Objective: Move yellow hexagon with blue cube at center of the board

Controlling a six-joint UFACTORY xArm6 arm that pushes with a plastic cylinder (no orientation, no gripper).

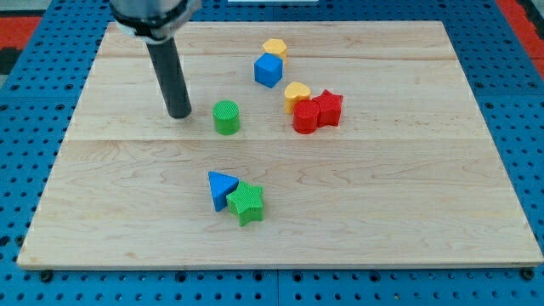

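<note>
Camera view shows the pale wooden board with the small yellow hexagon block touching the blue cube block near the view's top, above centre, so both must be pushed down together; my tip rests well apart to their left, just beside the green cylinder block. No claw exists here, only a bare rod holding nothing; it probably needs to circle above the pair.

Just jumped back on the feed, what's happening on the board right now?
My tip rests on the board just to the view's left of the green cylinder, touching no block. The yellow hexagon and blue cube sit together near the view's top, not yet at the center. A yellow heart adjoins two red blocks; a blue triangle and green star lie lower down.
</note>
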